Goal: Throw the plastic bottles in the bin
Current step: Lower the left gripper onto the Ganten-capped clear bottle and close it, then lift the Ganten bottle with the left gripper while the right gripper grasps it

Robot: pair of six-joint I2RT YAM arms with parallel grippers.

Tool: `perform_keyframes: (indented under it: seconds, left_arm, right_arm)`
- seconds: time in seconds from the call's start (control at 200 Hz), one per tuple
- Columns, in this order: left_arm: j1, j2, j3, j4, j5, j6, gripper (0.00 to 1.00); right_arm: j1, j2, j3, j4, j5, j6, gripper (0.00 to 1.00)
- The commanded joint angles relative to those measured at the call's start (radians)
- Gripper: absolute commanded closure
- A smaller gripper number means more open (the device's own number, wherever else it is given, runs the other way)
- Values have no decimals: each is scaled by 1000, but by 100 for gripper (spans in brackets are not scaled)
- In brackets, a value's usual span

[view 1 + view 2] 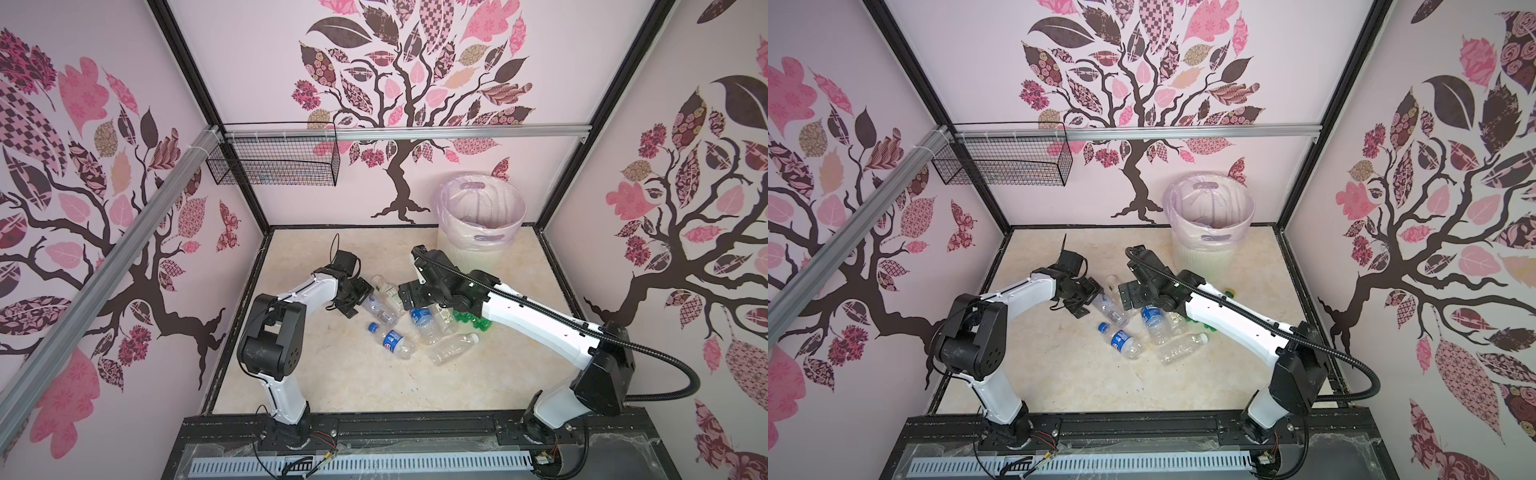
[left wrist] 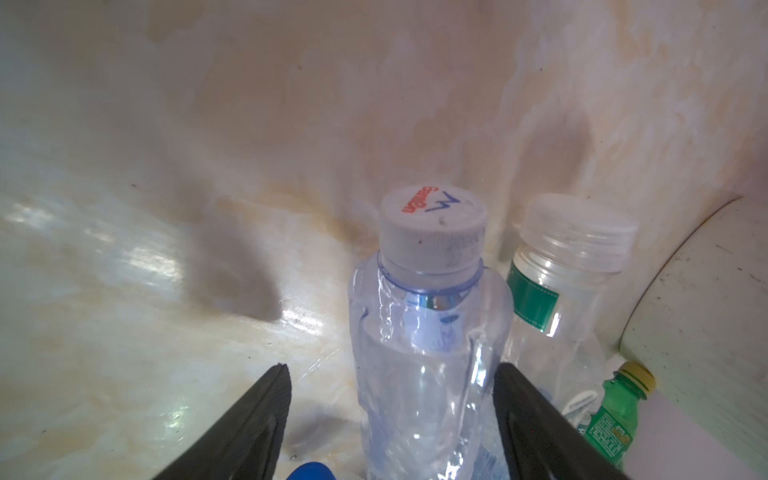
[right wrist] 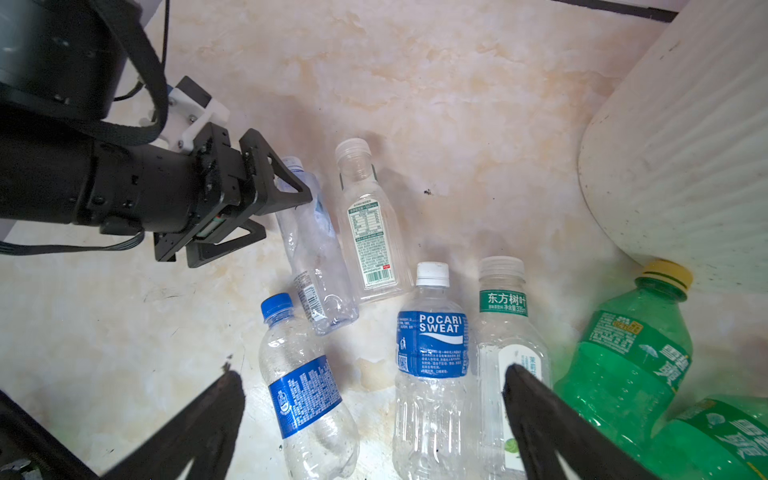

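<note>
Jaws of left gripper (image 2: 392,368) apart astride a crushed clear bottle (image 2: 424,332); right gripper (image 3: 372,370) spread wide, empty.
Eight plastic bottles (image 3: 432,345) lie on the floor (image 1: 332,374), one bin (image 1: 478,251) upright just behind: right wrist view shows seven, two green bottles (image 3: 623,357) among them; a top view adds an eighth bottle (image 1: 453,348).

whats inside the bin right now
In both top views only the pale pink bag lining the bin shows clearly. The near wall covers the bottom, so whatever lies down there cannot be seen.
</note>
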Motion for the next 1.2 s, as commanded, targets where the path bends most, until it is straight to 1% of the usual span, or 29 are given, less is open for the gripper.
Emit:
perform_keyframes:
  seconds: [0.0,0.205,0.375,0.48,0.59,0.825,0.99,1.195]
  left_arm:
    - [10,26,13,-5,1,20,23]
    - [33,71,43,-6,18,46,25]
    - [36,89,48,1,18,39,27]
    - [39,95,53,5,18,36,30]
    - [40,95,54,7,18,43,38]
    - [50,64,25,10,12,51,50]
    - [75,24,22,1,5,66,52]
    - [94,-23,65,-50,4,99,54]
  right_arm:
    - [6,6,39,-2,-10,-22,0]
    - [6,16,55,-11,-6,-32,1]
    - [6,9,54,-19,11,-49,0]
    - [6,2,47,-21,10,-57,1]
    - [6,0,40,-22,3,-62,1]
    - [6,-6,39,-14,1,-69,1]
    - [6,-16,34,-5,-5,-64,1]
    - [6,-45,7,10,-16,-56,1]
